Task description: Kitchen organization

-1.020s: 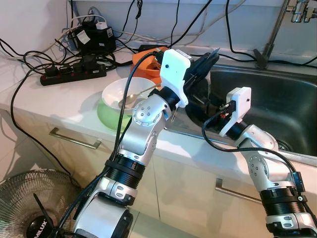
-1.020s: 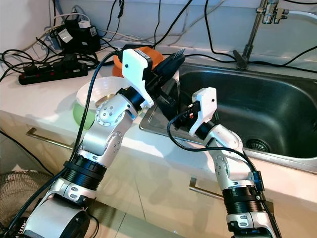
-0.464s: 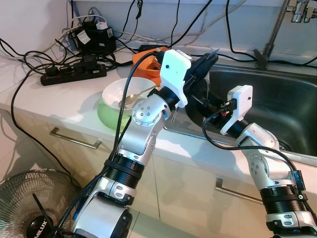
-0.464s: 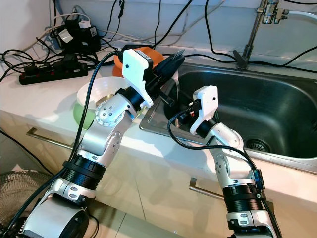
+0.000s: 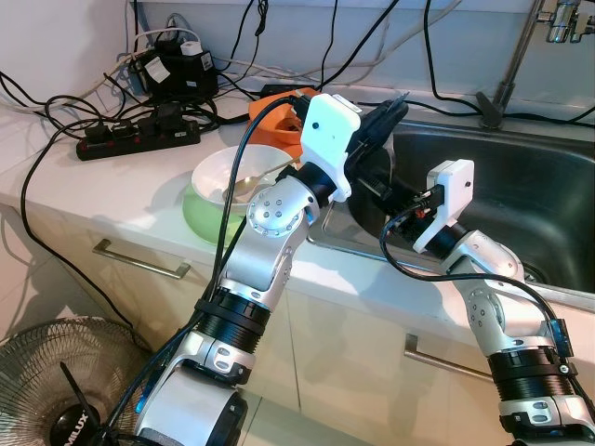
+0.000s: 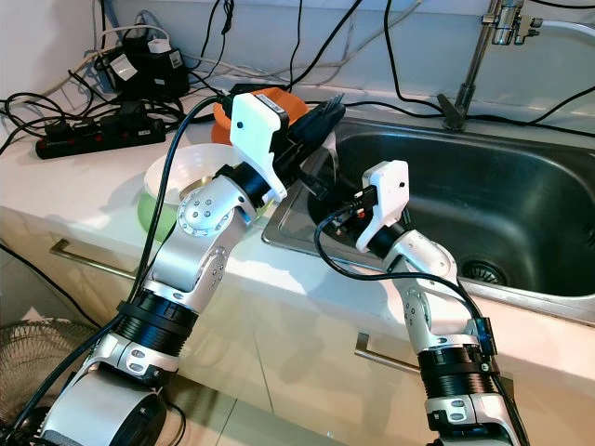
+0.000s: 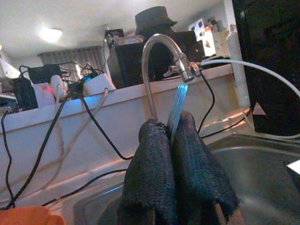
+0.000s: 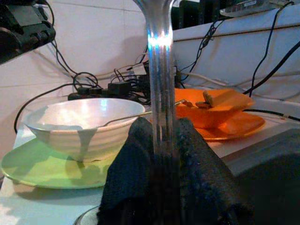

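Left gripper (image 7: 171,154): we found its fingers closed together on a thin bluish strip (image 7: 176,105) that stood up past the tips; we could not identify the strip.
Right gripper (image 8: 164,154): we found it pinched on a metal utensil handle (image 8: 159,65), at the near left corner of the sink (image 5: 521,177).
Handle axis: it stood upright, across the fingers; its working end was cut off from our sight.
Writing: we read "LUX" on the fan hub (image 5: 70,426).
Counter: white bowl (image 5: 232,177) with a spoon, on a green plate (image 5: 197,221); orange dish (image 6: 270,100) behind.
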You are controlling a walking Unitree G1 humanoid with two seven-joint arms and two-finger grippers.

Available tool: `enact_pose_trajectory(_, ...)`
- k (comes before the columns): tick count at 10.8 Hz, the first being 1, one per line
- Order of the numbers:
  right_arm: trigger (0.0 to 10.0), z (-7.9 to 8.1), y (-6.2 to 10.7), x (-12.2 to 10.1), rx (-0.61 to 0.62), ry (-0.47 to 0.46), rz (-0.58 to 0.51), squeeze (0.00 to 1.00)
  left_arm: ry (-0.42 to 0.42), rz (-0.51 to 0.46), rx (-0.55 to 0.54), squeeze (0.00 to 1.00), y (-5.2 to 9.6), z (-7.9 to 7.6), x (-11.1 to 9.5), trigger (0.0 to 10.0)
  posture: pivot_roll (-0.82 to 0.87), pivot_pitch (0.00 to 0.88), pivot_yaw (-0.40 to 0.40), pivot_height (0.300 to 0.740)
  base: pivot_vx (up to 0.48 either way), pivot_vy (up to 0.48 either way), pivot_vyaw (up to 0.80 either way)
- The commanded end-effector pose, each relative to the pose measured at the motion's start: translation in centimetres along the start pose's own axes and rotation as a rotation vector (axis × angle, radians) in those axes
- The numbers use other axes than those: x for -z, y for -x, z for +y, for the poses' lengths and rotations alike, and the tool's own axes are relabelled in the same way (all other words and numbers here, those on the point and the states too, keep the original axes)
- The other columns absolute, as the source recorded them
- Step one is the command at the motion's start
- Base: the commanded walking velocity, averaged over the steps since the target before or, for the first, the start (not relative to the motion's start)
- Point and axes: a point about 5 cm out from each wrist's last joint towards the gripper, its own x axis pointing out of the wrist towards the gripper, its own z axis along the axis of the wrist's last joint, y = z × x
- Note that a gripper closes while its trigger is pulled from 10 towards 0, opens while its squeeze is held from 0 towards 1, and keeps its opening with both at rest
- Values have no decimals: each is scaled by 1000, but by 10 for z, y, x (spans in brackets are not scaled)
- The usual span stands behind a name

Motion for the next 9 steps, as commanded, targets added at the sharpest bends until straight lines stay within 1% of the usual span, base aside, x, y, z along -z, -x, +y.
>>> enact_pose_trajectory(1, 0, -3, -3, -6, 4, 10, -17, 0, -24, 0, -11, 0, 1, 4, -2, 10000, 55, 8, 98, 740, 0, 0, 0)
enact_pose_trajectory(5, 0, -5, -3, -5, 15, 11, -15, 0, -24, -7, -31, 0, 0, 7, -3, 10000, 56, 10, 97, 740, 0, 0, 0)
enact_pose_trajectory(6, 0, -6, -3, -5, 16, 12, -15, 0, -21, -5, -34, 1000, 0, 7, -2, 10000, 56, 10, 97, 740, 0, 0, 0)
enact_pose_trajectory(9, 0, -14, -4, -6, 75, 26, -8, 0, -4, -10, -40, 1000, 0, 8, -3, 10000, 56, 8, 97, 740, 0, 0, 0)
